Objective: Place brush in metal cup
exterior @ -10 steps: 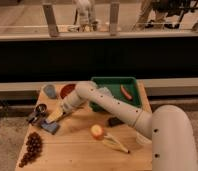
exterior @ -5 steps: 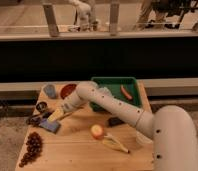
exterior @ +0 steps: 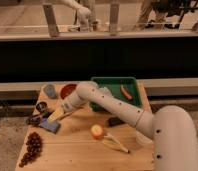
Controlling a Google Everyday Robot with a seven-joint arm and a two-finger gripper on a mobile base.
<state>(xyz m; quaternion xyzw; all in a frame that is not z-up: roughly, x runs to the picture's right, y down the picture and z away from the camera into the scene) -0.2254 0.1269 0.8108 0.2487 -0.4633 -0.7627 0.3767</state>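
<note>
A: Brush (exterior: 36, 120) first. How many, and where?

B: One. It lies dark and flat by the left edge of the table (exterior: 77, 155), just below the metal cup (exterior: 41, 106) and not in it.

A: And the gripper (exterior: 51, 118)?

B: One gripper, low over the left side. Its tips are right beside the brush and just above the blue sponge (exterior: 49, 127). The jaws stand wide apart and I see nothing held between them.

A: How many cups?

B: Two: the metal cup, and a blue-grey cup (exterior: 50, 90) at the back left corner.

A: What else is there?

B: One red bowl (exterior: 68, 91) beside that cup. One green tray (exterior: 134, 81) at the back edge. One bunch of grapes (exterior: 31, 147) at the front left corner. One round fruit (exterior: 96, 131) and one banana (exterior: 115, 145) toward the front.
</note>
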